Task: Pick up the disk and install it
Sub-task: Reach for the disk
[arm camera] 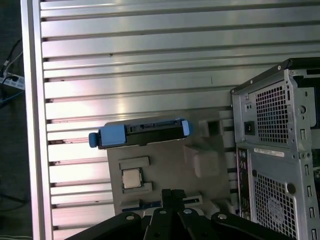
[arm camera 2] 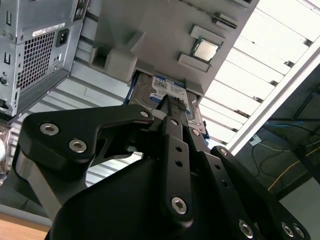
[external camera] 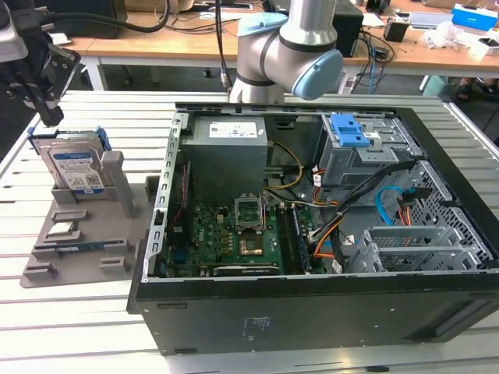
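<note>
The disk [external camera: 75, 167] stands on edge in a slot of the grey holder [external camera: 117, 204], which lies on the slatted metal surface [external camera: 70, 327] just beside the open computer case [external camera: 312, 234], on the exterior view's left of the case. Its white-and-blue label faces away from the case's far end, and the blue bracket [arm camera: 114, 135] runs along its edges, seen edge-on from above in the first wrist view. A small square chip [arm camera: 131, 178] sits in a recess of the same holder, near the disk [arm camera: 150, 131] and no closer to the case than the disk is. The gripper [external camera: 48, 117] hangs above the disk, farther from the case than the disk's label, and is not touching it. Its jaws are drawn narrow with nothing between them, as the first wrist view shows at the gripper [arm camera: 172, 193]. Inside the case, a grey drive cage [external camera: 362, 160] with a blue latch [external camera: 348, 131] sits at the far corner.
</note>
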